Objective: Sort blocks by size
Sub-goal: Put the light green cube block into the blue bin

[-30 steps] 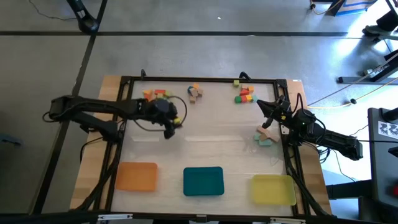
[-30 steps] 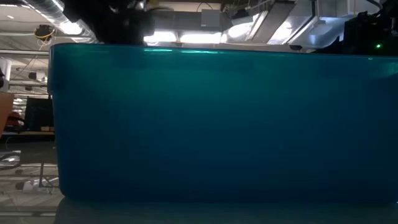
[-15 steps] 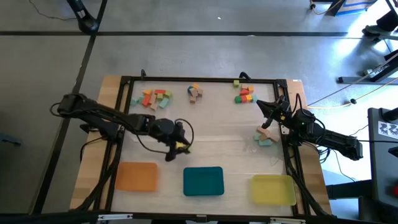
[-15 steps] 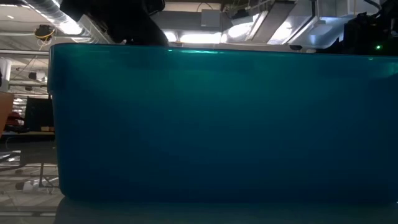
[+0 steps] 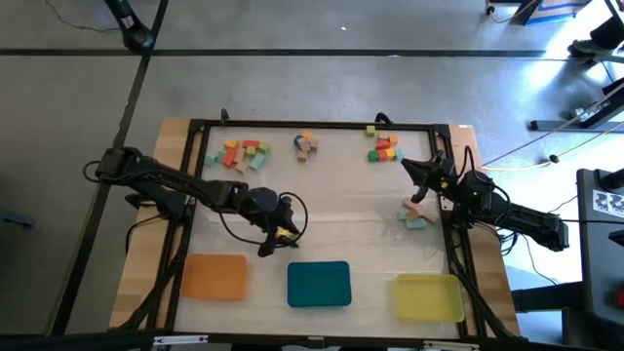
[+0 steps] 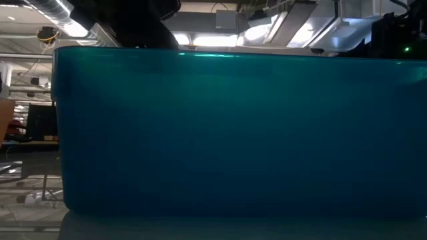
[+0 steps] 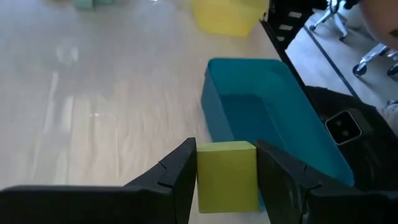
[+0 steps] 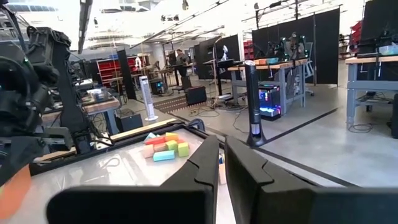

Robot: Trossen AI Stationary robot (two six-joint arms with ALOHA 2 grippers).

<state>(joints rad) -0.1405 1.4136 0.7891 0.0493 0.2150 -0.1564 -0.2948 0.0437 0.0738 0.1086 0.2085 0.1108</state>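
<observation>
My left gripper [image 5: 282,232] hangs over the table's middle, just beyond the far left corner of the teal tray [image 5: 319,284], and is shut on a yellow block [image 7: 227,176]. Other blocks lie in loose groups along the far edge [image 5: 239,154], [image 5: 306,144], [image 5: 385,148] and near the right edge [image 5: 414,214]. My right gripper [image 5: 414,168] waits shut at the right edge, raised above the table, touching nothing. In the low view the teal tray's wall [image 6: 233,133] hides the table. My left gripper pinches the yellow block by two opposite side faces [image 7: 202,177] between its two fingers [image 7: 177,180]. The fingers slant downward from the table's left. The block sits square between them, lifted clear of the table, next to the teal tray's far left corner.
An orange tray [image 5: 214,276] and a yellow tray [image 5: 427,296] flank the teal one along the near edge. A black frame [image 5: 322,125] runs round the table. Bare tabletop [image 5: 341,210] lies between the block groups and the trays.
My left gripper has carried the yellow block from beside the far-left block group toward the near edge and a little to the right, up to the teal tray, sinking slightly and tipping further downward. It has stayed shut on the block.
</observation>
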